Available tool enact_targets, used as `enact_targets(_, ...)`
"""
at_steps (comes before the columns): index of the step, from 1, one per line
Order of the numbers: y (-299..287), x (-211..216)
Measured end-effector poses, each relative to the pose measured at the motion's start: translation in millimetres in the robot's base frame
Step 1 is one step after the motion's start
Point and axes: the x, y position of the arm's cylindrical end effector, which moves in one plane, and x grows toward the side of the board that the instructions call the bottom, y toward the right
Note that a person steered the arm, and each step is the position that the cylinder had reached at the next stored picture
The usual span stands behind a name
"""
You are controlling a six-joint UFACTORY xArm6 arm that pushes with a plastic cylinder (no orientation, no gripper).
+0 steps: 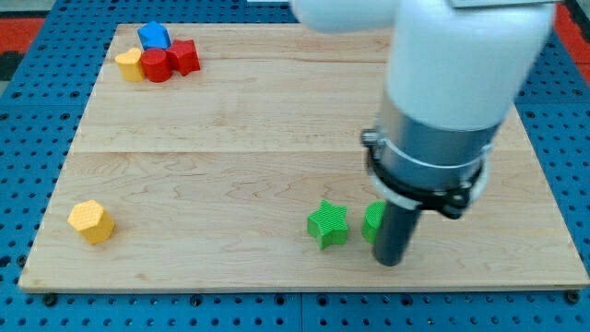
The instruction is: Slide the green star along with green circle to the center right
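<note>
The green star (328, 224) lies on the wooden board (230, 138) at the lower middle-right. The green circle (372, 222) sits just to its right, mostly hidden behind my rod. My tip (390, 262) rests on the board directly in front of the green circle, toward the view's bottom, and to the lower right of the green star. The arm's body covers the board's upper right.
A cluster at the view's top left holds a blue block (154, 36), a yellow block (130, 65), a red round block (156, 65) and a red star-like block (183, 57). A yellow hexagon (91, 221) lies at the lower left.
</note>
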Motion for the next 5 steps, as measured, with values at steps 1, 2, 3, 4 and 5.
enact_targets(1, 10, -16)
enact_targets(2, -7, -48)
enact_targets(3, 41, -11)
enact_targets(4, -15, 25)
enact_targets(5, -86, 28)
